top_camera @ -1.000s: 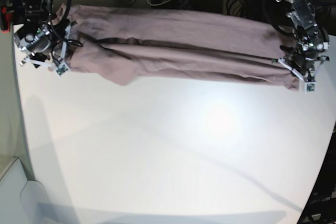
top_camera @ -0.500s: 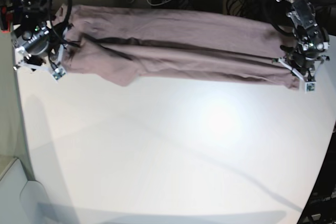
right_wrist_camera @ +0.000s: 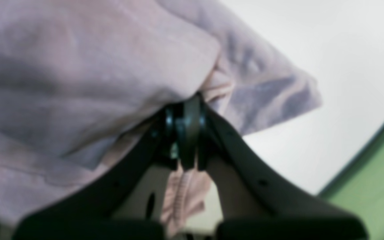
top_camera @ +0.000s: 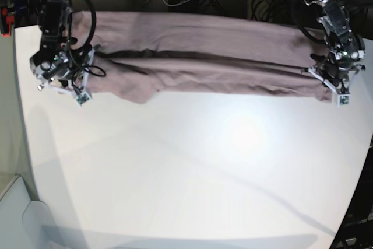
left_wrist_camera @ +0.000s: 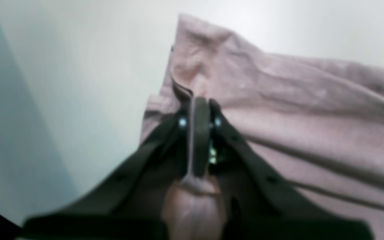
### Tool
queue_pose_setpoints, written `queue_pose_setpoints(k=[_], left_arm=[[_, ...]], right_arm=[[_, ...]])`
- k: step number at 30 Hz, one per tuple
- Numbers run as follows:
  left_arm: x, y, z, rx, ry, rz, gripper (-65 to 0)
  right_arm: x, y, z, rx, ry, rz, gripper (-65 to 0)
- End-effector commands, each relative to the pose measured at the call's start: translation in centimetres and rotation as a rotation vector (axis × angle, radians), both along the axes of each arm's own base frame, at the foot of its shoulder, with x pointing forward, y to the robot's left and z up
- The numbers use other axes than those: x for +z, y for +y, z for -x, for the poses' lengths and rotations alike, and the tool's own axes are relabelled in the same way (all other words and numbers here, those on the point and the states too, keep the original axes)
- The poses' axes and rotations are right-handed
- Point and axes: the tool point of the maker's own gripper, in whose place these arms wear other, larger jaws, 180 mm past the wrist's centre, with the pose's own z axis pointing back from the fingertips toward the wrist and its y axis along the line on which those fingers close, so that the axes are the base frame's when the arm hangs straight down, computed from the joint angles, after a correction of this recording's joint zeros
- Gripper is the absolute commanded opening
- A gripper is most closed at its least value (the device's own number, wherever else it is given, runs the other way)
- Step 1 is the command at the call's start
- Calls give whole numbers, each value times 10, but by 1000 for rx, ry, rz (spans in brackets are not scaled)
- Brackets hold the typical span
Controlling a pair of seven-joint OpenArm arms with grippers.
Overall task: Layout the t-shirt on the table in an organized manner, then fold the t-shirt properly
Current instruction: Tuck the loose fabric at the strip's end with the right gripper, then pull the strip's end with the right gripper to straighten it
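T-shirt stretched lengthwise along table's far edge; left gripper and right gripper each clamped on an opposite end.

**Pink shirt stretched along the far edge**

You have the dusty-pink soft cloth t-shirt stretched into a long, narrow, creased band across the far side of the smooth white desk. Lengthwise folds run through it, and a flap droops toward you near one end.
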Motion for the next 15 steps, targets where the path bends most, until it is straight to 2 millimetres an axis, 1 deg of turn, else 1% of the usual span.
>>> queue_pose_setpoints(k=[1,4,6,9,11,12,13,14,15], left_arm=[[14,5,-13,2,-45,-14,-648],[20,4,-23,1,-70,-11,-648],[20,-1,-32,2,-83,8,-648],[24,-5,-46,8,-102,33,-648],[28,-7,-53,5,-116,37,-648],[30,-8,-55,3,-123,36,-648],[29,-13,-56,2,-126,48,-648],[28,-14,-56,5,-127,52,-648],[28,-16,-56,5,-129,54,-648]], right_arm=[[-7,-2,0,-4,20,-14,-650],[-21,-4,-12,-22,39,-49,-650],[-25,-12,-19,-32,49,-54,-650],[-23,-15,-36,-40,34,-63,-650],[-13,-26,-46,-43,16,-38,-648],[-5,-30,-52,-43,0,-21,-647],[6,-34,-57,-41,-21,3,-647],[16,-37,-59,-38,-41,23,-646],[30,-43,-64,-34,-73,54,-645]])
